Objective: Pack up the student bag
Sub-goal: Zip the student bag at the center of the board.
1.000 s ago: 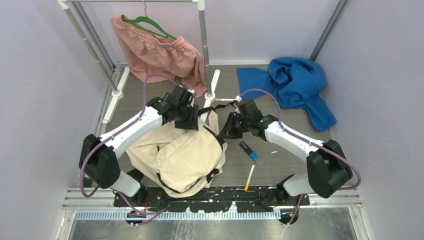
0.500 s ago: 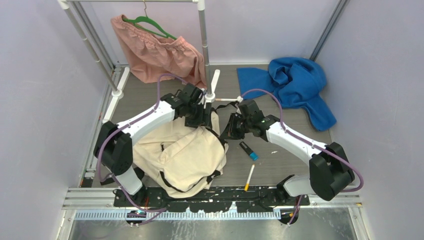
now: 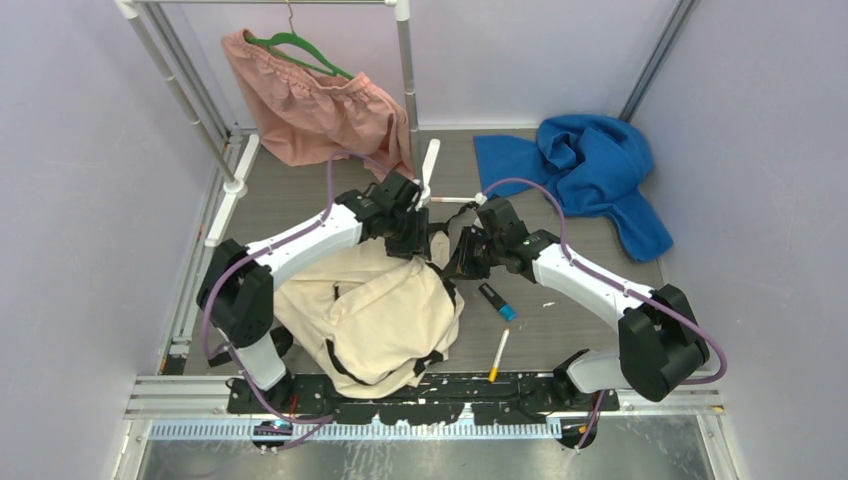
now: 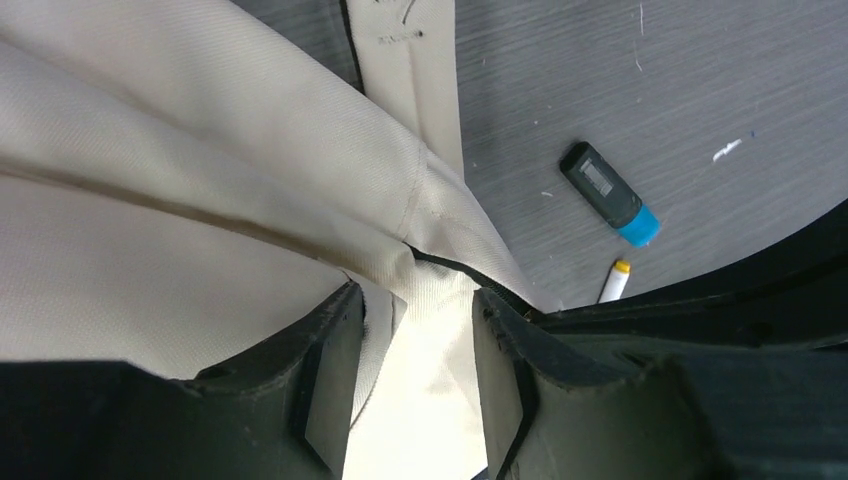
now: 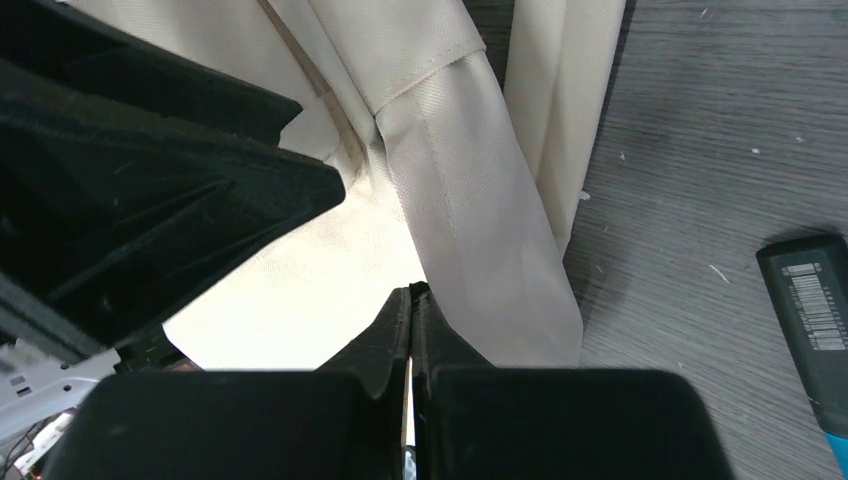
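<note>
The large cream-beige soft fabric backpack with black straps and zip lines point(image 3: 370, 310) lies slumped on the grey wood-grain table point(image 3: 570, 330). It sits left of centre, with its near edge close to the arms' bases. Its far end is gathered upward, and both arms meet there.

The left gripper point(image 3: 410, 240) reaches over the bag from the left. In the left wrist view its two dark fingers point(image 4: 330, 370) stand apart with a fold of the backpack point(image 4: 200, 200) in the gap. I cannot tell whether they pinch the fold or merely straddle it.

The right gripper point(image 3: 462, 262) comes in from the right, just beside the left one. In its own wrist view it point(image 5: 410, 292) is clenched tight, with the fingertips against the cream cloth point(image 5: 450, 150). Whether any cloth is caught between them cannot be made out.

Just right of the bag lies a short black oblong stick with a blue end and a barcode label point(image 3: 497, 301). Nearer than the stick is a thin white pen with a yellow tip point(image 3: 498, 355). Both lie flat on the table and apart from the bag.

Well away at the far right, a crumpled blue fleece cloth point(image 3: 590, 170) is heaped on the table. At the far left a pink garment point(image 3: 320, 110) hangs from a green hanger point(image 3: 300, 45) on a white tubular clothes rack point(image 3: 405, 90).
</note>
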Tool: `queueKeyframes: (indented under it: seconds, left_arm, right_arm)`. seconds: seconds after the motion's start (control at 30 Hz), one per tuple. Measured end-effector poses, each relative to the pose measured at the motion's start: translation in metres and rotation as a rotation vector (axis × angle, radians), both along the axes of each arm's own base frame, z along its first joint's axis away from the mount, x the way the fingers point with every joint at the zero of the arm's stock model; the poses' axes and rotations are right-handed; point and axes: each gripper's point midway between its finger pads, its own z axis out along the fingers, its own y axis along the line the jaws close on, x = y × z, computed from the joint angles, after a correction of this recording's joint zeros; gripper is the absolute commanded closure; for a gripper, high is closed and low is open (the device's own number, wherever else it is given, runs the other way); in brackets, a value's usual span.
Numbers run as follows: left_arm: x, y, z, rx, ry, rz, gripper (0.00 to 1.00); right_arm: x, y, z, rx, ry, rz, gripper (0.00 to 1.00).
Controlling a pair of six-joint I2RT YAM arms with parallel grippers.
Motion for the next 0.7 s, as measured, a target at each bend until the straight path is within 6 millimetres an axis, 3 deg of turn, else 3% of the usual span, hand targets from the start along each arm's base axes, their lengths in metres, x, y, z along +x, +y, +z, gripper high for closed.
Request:
queueKeyframes:
  seconds: [0.1,0.27,0.5,0.6,0.7]
  left_arm:
    - [-0.001,-0.004,0.009,0.044,-0.052,0.02,0.57]
    - [0.005,-0.002,0.04,0.099,-0.115,0.16,0.62]
    - [0.016,0.017,0.074,0.226,-0.101,0.37,0.62]
    - [0.021,0.012,0.073,0.291,-0.099,0.394,0.61]
    - [0.012,0.003,0.053,0.361,-0.059,0.373,0.56]
  right_arm:
    - [-0.001,0.0,-0.001,-0.002,0.004,0.0,0.99]
    - [-0.001,-0.001,-0.001,-0.003,0.005,0.0,0.99]
    - [-0.001,-0.001,-0.001,-0.002,0.005,0.0,0.99]
    - [-0.001,0.0,-0.001,-0.002,0.005,0.0,0.99]
    - [-0.001,0.0,0.0,-0.002,0.005,-0.001,0.99]
